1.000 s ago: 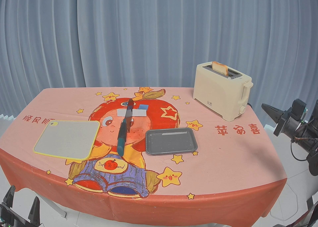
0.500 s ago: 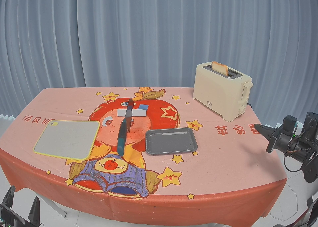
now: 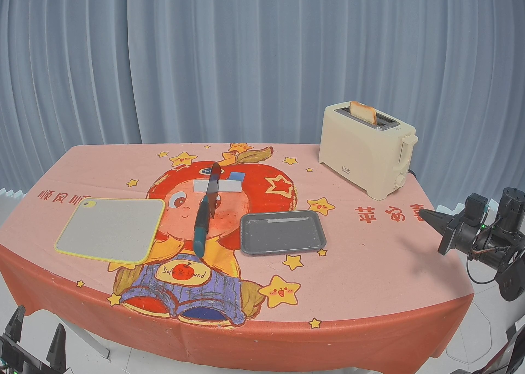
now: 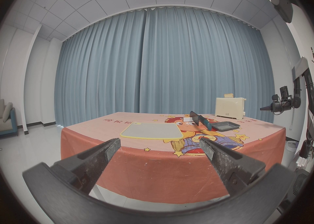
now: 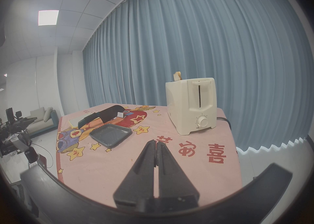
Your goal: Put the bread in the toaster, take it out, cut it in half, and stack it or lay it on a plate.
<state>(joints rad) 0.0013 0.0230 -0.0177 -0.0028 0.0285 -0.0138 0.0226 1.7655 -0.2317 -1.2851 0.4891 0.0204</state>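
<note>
Since the browned slice of bread (image 3: 363,112) stands poking up from a top slot of the cream plastic toaster (image 3: 363,154), at the table's far right corner, the step in hand looks like lifting it out. The right gripper (image 3: 424,211) hangs off the table's right edge w/ fingers pressed together, pointing in over the cloth. It'd need to part them first, get above the toaster, then come straight down astride the slice & pinch lightly, since a hard squeeze prob. crumbles toast. Pull vertically, no scraping the slot. The left gripper (image 3: 35,331) sits low by the near-left corner, fingers spread, holding nothing. The grey yellow-rimmed cutting board (image 3: 109,229) lies at left, well apart from the toaster.
</note>
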